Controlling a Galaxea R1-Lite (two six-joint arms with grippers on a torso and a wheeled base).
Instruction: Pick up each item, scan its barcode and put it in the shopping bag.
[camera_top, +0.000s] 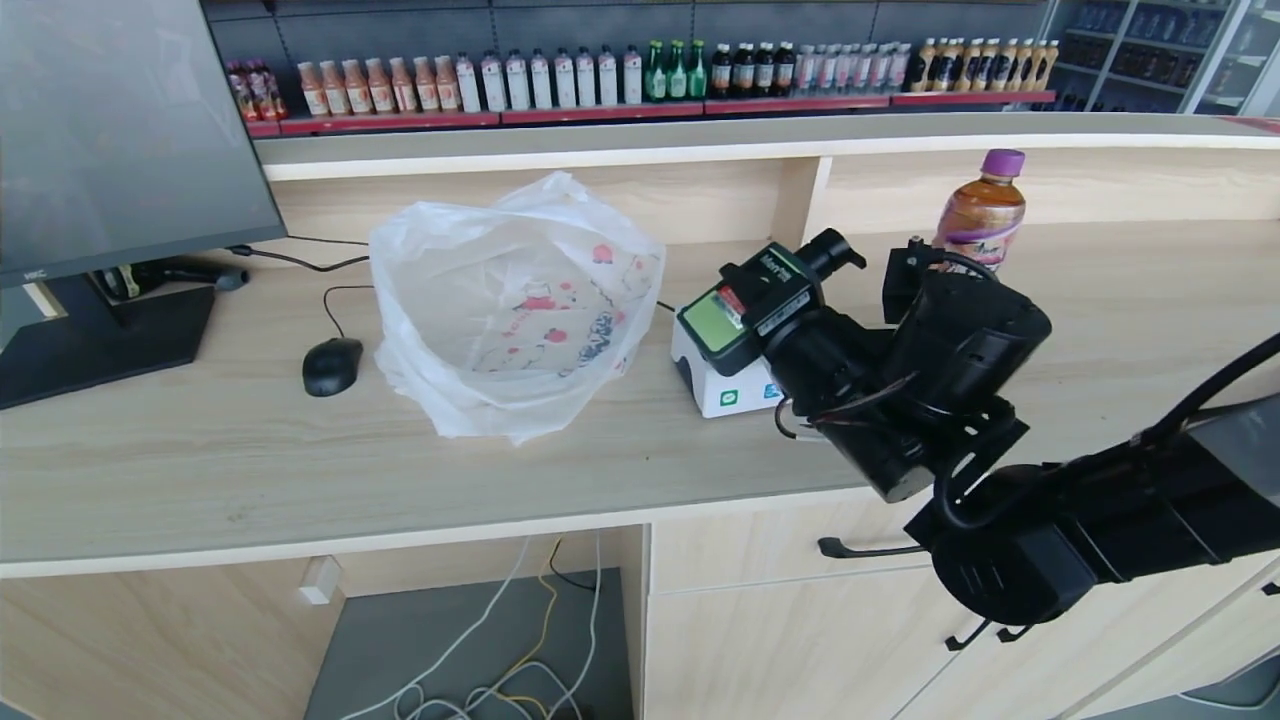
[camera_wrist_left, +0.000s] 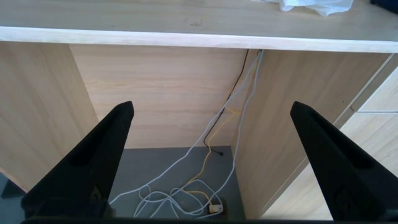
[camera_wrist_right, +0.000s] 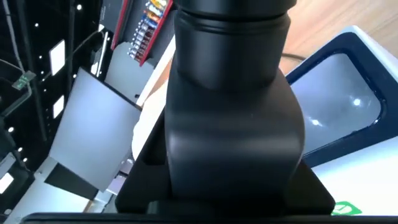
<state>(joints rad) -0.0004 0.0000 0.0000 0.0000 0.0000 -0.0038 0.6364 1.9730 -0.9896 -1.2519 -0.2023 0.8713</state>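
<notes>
A pale wood counter (camera_top: 200, 450) runs across the whole head view, with a dark monitor (camera_top: 120, 130) in the upper left. Your right arm (camera_top: 1050, 520) comes in from the lower right edge and angles up and left toward the centre.

Your right gripper (camera_top: 795, 350) is clamped on a black bottle (camera_top: 755, 300), and its fingers are mostly hidden by the bottle and the wrist. The bottle lies tilted just right of centre, cap toward the upper right, directly over the white scanner (camera_top: 715, 395). You cannot tell whether the two touch. In the right wrist view the bottle sits close beside the scanner's dark glass window.

The bottle's label is green with a small red patch and a strip of white print. The scanner's front carries one green and one blue square logo.

The shopping bag (camera_top: 510, 300) is translucent white with red and dark printed figures. It stands open at centre, just left of the scanner. A brown tea bottle (camera_top: 982, 215) with a purple cap stands upright in the upper right, behind the arm. A black mouse (camera_top: 332, 366) lies left of the bag.

Your left gripper (camera_wrist_left: 212, 112) is out in front of the counter's edge with its two black fingers spread wide, holding nothing. It faces loose cables (camera_wrist_left: 186, 186) in the recess under the counter.
</notes>
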